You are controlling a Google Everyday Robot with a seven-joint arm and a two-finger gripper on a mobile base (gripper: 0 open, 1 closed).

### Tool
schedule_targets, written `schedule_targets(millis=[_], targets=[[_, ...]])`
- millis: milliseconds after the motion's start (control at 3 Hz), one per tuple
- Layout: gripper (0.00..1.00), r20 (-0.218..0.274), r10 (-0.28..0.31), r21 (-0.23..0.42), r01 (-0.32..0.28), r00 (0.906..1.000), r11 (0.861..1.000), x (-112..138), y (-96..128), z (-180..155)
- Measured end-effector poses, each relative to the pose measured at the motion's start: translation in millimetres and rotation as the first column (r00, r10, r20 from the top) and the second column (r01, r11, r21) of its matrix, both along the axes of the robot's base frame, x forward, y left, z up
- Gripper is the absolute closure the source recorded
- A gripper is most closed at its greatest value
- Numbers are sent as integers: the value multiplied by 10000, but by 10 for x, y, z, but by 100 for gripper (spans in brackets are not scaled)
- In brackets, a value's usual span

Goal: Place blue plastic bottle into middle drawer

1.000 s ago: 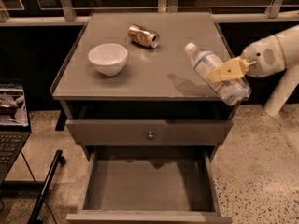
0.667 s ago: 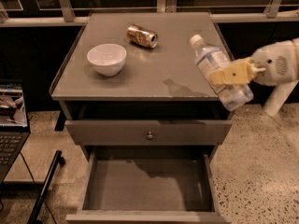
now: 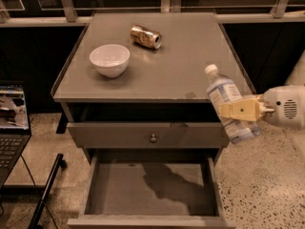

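Note:
The blue plastic bottle (image 3: 228, 103) is pale and translucent with a white cap and a light label. It hangs tilted in the air, cap up and to the left, past the cabinet's right front corner. My gripper (image 3: 237, 110) reaches in from the right and is shut on the bottle's middle with its yellowish fingers (image 3: 240, 109). The middle drawer (image 3: 150, 190) is pulled out below, a wide grey tray with nothing in it. It lies below and left of the bottle.
A white bowl (image 3: 110, 59) and a gold-brown can (image 3: 146, 36) lying on its side are on the cabinet top (image 3: 190, 56). A shut drawer front with a round knob (image 3: 153, 138) is above the open drawer. A laptop (image 3: 12, 123) stands at the left.
My gripper has carried the bottle forward and down, from over the cabinet top's right edge to past its right front corner, closer to the open drawer.

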State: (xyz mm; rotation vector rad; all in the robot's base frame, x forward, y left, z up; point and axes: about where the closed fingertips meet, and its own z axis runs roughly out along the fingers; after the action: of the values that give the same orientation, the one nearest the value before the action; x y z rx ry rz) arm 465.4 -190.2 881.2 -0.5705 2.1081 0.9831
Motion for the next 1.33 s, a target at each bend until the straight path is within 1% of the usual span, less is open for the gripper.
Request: schedule_targets(millis=[333, 667, 1000, 1333], targets=[[100, -18, -8, -116, 8, 10000, 9999, -19, 46, -43], [100, -799, -160, 461, 197, 9967, 9987, -162, 76, -474], [100, -1636, -446, 871, 594, 9855, 9944, -327, 92, -935], [100, -2431, -787, 1112, 1084, 9668, 9879, -424, 94, -1422]])
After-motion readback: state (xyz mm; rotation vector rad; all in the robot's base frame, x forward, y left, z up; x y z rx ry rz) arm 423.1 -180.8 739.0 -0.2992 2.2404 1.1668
